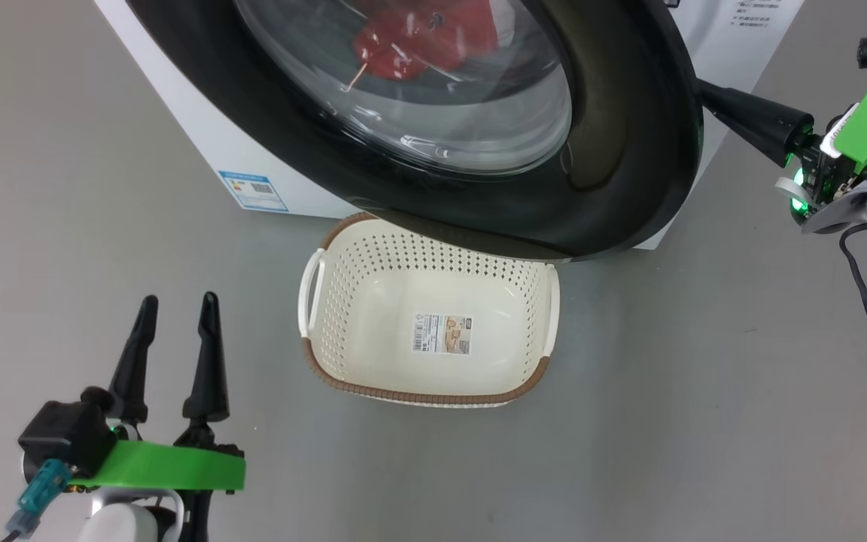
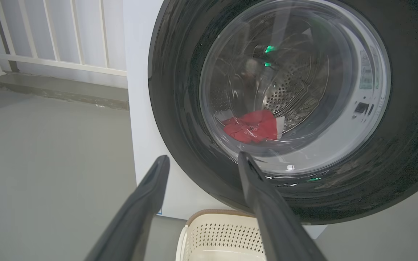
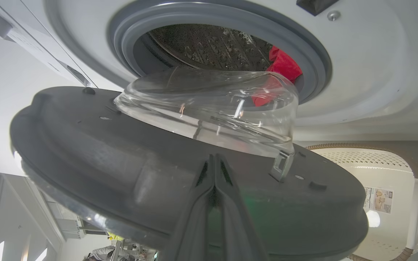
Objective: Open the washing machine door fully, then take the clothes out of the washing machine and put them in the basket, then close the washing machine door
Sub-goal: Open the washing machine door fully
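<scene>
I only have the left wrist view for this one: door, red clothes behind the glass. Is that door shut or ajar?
Observer: Ajar. In the right wrist view the door stands off the seal, and the drum is exposed behind it.
Operator: Where's the right gripper?
Observer: The right gripper is shut, with its tips at the door's inner face near the edge.
Operator: Anything in the basket?
Observer: No. In the head view the basket holds nothing but a label on its bottom.
</scene>
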